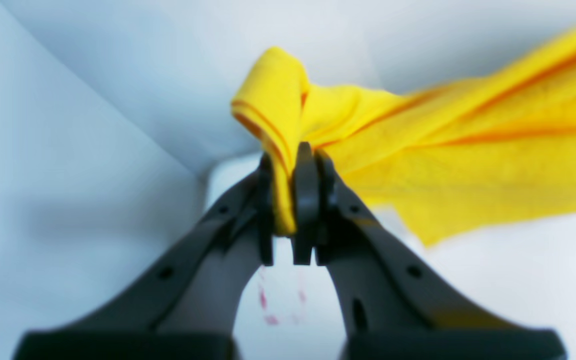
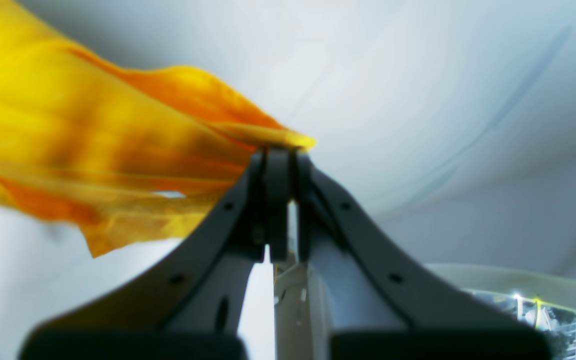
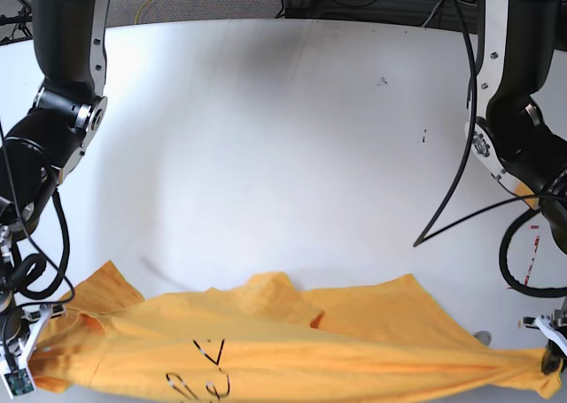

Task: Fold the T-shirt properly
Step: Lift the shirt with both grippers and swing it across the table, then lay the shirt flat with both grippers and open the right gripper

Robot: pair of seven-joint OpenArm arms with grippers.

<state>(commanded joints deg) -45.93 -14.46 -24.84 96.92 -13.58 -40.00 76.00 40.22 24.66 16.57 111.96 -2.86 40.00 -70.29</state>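
Observation:
The orange-yellow T-shirt (image 3: 292, 341) hangs stretched along the near edge of the white table (image 3: 266, 137), with part of its black print showing at the bottom. My left gripper (image 1: 290, 200) is shut on a bunched, hemmed corner of the T-shirt (image 1: 418, 150), seen at the base view's lower right (image 3: 551, 360). My right gripper (image 2: 280, 200) is shut on a thin edge of the T-shirt (image 2: 93, 150), seen at the base view's lower left (image 3: 40, 328). The cloth runs taut between the two grippers.
Both black arms rise along the table's left (image 3: 62, 84) and right (image 3: 518, 111) sides. A black cable (image 3: 461, 173) loops over the table at the right. Small dark specks (image 3: 383, 81) mark the far tabletop.

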